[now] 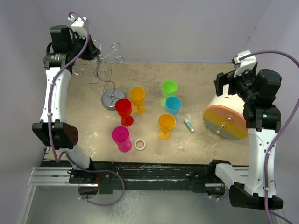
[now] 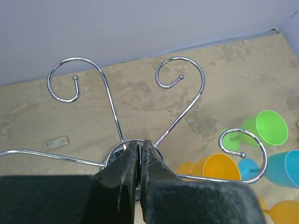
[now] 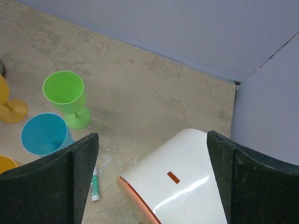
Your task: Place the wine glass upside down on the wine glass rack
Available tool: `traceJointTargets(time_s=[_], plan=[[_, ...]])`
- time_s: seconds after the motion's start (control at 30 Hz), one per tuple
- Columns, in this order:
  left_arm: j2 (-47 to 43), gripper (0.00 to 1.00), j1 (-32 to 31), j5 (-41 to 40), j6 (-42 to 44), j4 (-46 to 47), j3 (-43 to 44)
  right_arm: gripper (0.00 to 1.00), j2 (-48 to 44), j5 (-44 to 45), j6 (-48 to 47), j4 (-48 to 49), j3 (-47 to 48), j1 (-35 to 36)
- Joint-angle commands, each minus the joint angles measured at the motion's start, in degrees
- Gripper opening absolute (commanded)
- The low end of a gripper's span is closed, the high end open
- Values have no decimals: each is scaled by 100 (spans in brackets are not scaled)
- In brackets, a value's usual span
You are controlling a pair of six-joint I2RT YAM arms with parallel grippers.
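The wine glass rack (image 1: 108, 70) stands at the back left on its round metal base (image 1: 112, 99); its curled hook arms (image 2: 181, 76) are bare. Several plastic wine glasses stand upright on the table: red (image 1: 124, 108), orange (image 1: 137, 95), green (image 1: 169, 87), blue (image 1: 173, 105), yellow-orange (image 1: 166, 122) and pink (image 1: 120, 136). My left gripper (image 1: 96, 49) hovers just above the rack's centre, shut (image 2: 141, 144), with nothing seen between its jaws. At the right, my right gripper (image 1: 229, 84) hangs wide open (image 3: 152, 140) and holds nothing.
A white drum-shaped object (image 1: 225, 119) with orange and yellow bands lies under the right gripper (image 3: 182, 182). A small green-and-white tube (image 1: 188, 125) lies beside it. A white ring (image 1: 140, 144) sits near the pink glass. Walls close the back and sides.
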Motion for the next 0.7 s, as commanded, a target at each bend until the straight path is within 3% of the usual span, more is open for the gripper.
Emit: traceJointTargets(time_s=[0.0,0.67], plan=[[-147,0,-153,246,-217,847,307,100,8,-118,-33,195,-5,-44],[-880,0,-283,234,-399,1573,-1185,100,96,-586,-287,295,63,-61]])
